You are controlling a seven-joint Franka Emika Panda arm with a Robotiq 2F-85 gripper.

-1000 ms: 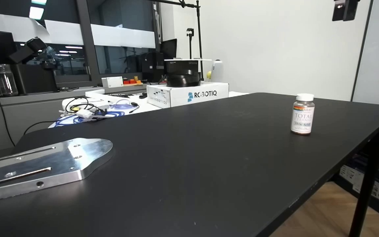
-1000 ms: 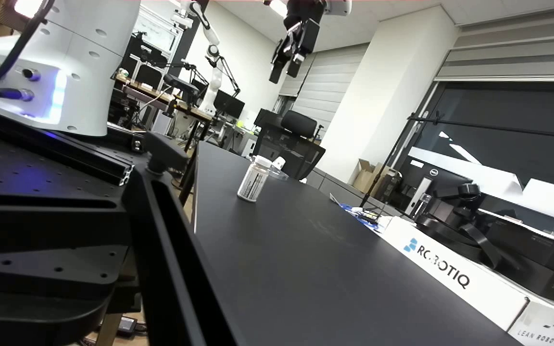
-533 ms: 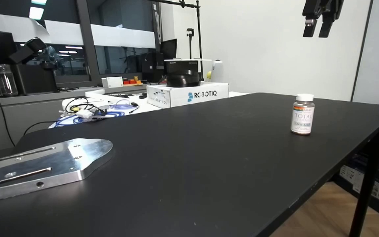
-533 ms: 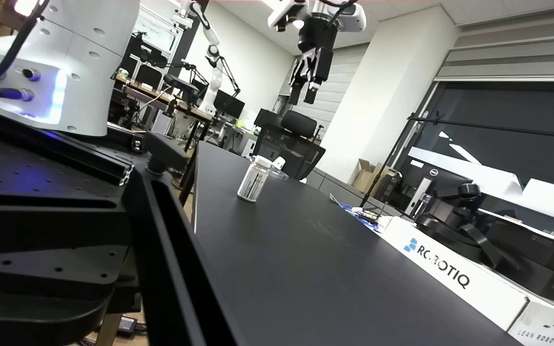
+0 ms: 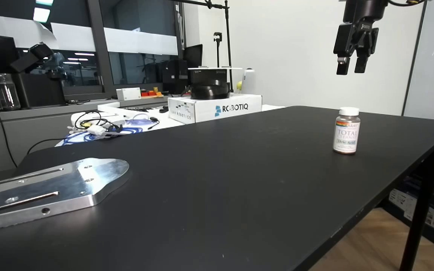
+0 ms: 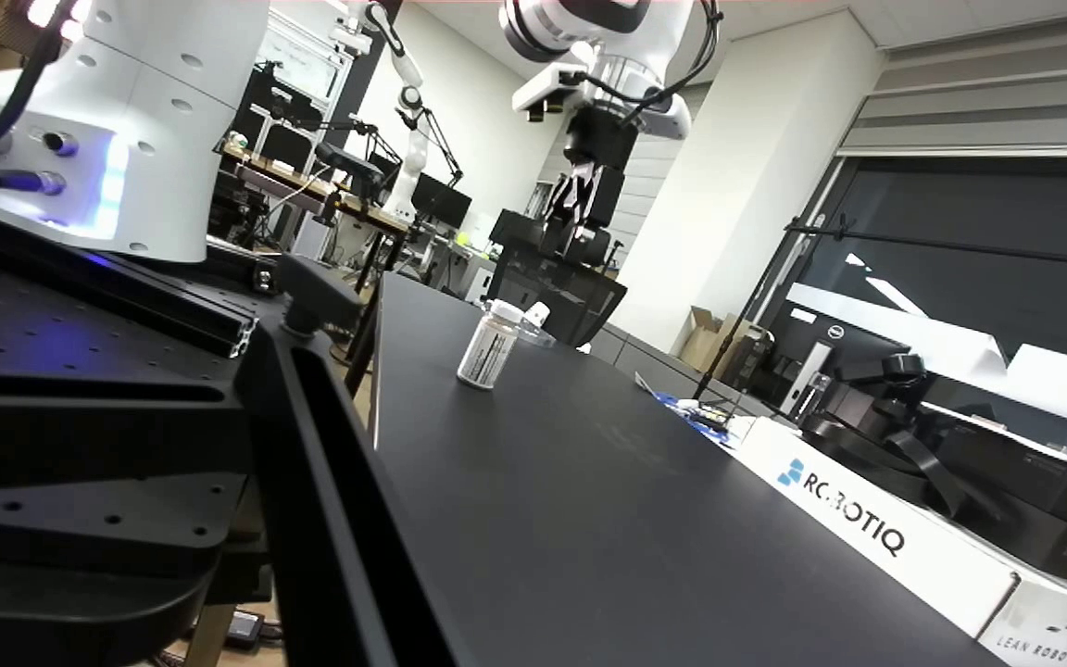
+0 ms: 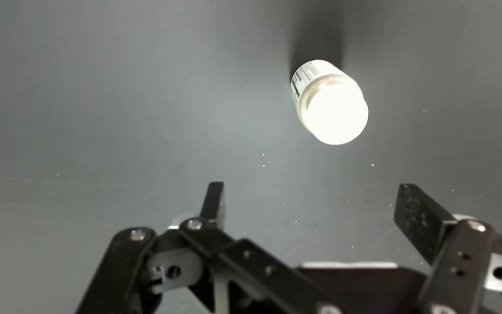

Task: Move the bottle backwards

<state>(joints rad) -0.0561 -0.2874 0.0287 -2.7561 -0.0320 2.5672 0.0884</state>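
White covers most of the bottle [image 5: 347,132], cap [image 5: 349,111] and label [image 5: 346,137] both, with a reddish-brown strip at its foot; it stands upright on the black table [image 5: 220,180], toward three o'clock in an exterior view. The gripper [image 5: 352,69] hangs, pointing down, well above the table, at twelve o'clock from the bottle there and apart from it. In the wrist view its jaws stand wide apart, dark table seen between the two fingers [image 7: 417,213], and the bottle shows just past twelve o'clock from that gap, its cap bright with glare, its shadow [image 7: 318,35] stretching toward twelve. A silver metal plate [image 5: 100,173] rests on the same table a little past eight o'clock, well apart from the bottle. Beyond the table, near twelve o'clock, sits a white cardboard box [image 5: 236,114], with blue cables [image 5: 131,130] between eight and nine o'clock from it. In an exterior view the white arm [image 6: 621,37] is toward twelve o'clock, and the gripper, at one o'clock from the bottle, is hard to make out against a dark chair [image 6: 561,292].
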